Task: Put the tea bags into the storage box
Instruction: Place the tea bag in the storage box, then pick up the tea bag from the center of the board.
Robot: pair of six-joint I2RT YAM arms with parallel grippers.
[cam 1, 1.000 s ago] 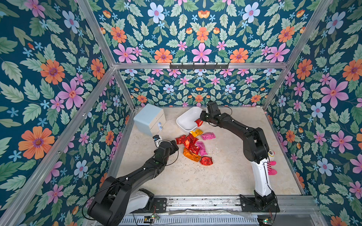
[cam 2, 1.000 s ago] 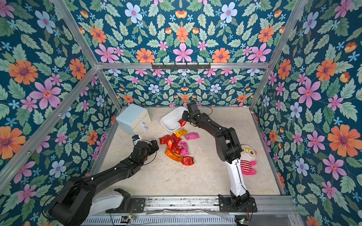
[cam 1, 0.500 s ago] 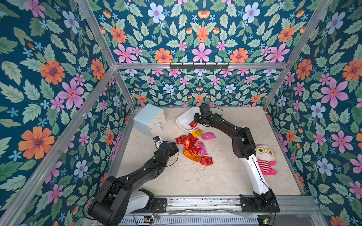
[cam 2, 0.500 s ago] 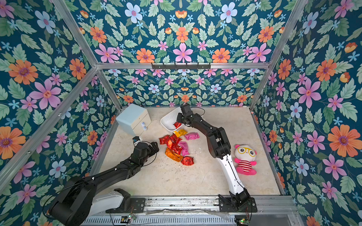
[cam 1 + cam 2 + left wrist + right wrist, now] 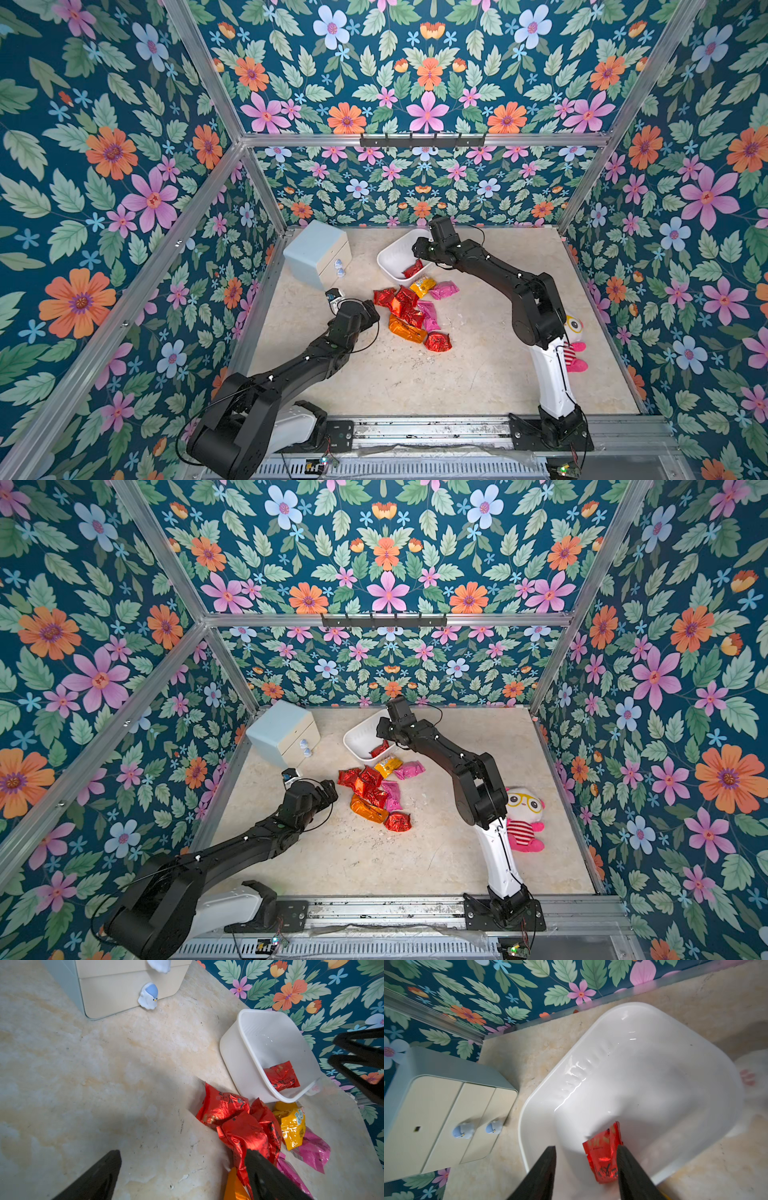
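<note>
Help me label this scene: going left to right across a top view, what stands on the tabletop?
In a top view: pale blue drawer cabinet → white storage box → plush toy. The loose tea bags span the box's width, so they are left out.

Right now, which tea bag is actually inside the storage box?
The lone red tea bag lying in the white storage box, just below the open right gripper. Every other packet sits in the pile on the table, outside the box.
</note>
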